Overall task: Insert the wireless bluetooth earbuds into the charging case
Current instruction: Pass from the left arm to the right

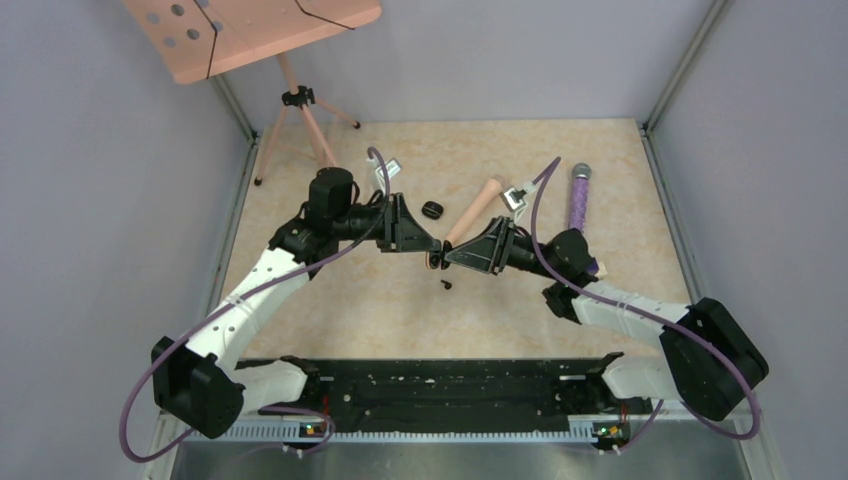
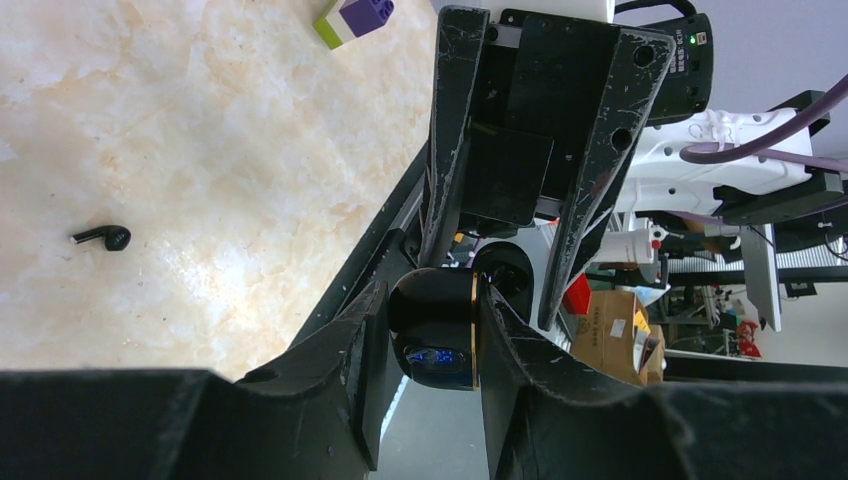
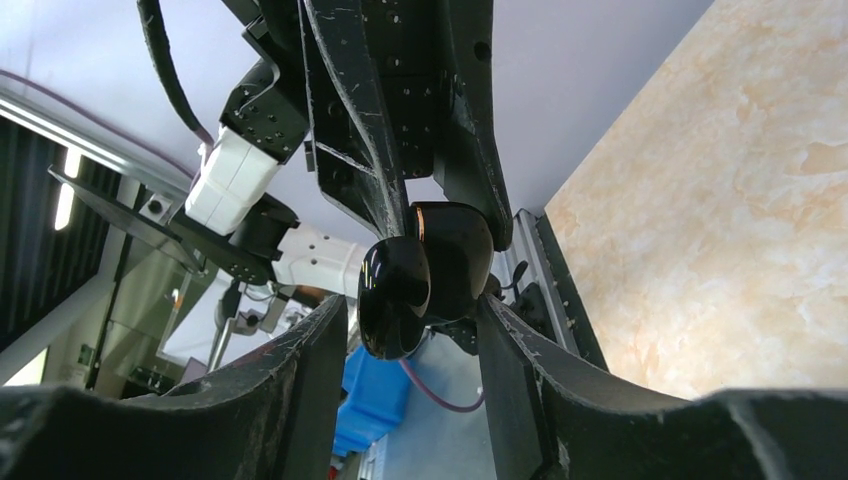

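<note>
The charging case (image 2: 435, 335), glossy black with a gold rim and a blue lit display, hangs above the table with my left gripper (image 2: 432, 300) shut on its body. In the right wrist view the case (image 3: 445, 255) shows its rounded lid (image 3: 392, 290) swung out at an angle. My right gripper (image 3: 410, 312) stands open around that lid, with a gap on the lid's right side. From above, both grippers (image 1: 425, 240) (image 1: 447, 256) meet tip to tip at mid-table. One earbud (image 1: 446, 284) (image 2: 105, 237) lies on the table just below them.
A black rounded lump (image 1: 432, 210) lies behind the grippers, next to a pink cylinder (image 1: 475, 210). A purple rod (image 1: 580, 195) lies to the right. A purple-and-white cube (image 2: 355, 18) sits on the table. A tripod (image 1: 298, 120) with a pink board stands back left.
</note>
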